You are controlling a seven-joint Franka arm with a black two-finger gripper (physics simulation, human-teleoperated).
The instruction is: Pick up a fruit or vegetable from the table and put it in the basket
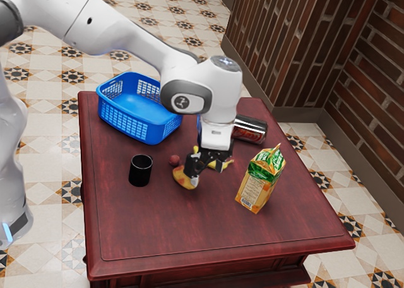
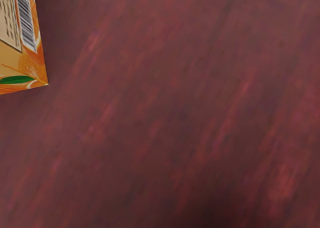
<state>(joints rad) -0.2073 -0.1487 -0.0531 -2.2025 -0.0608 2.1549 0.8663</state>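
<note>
The black gripper is low over the middle of the table in the exterior view, its two fingers apart, so it is open. A yellow-red fruit lies on the table beside the finger on the exterior view's left, partly covered by it. Behind the hand lies a yellow banana, partly hidden. A small dark red round fruit rests near the yellow-red one. The blue basket stands farther back, toward the exterior view's left.
An orange-and-green juice carton stands on the table; its lower corner is the carton in the wrist view, beside bare tabletop. A black cup stands nearer the arm's base. Behind the hand lies a can.
</note>
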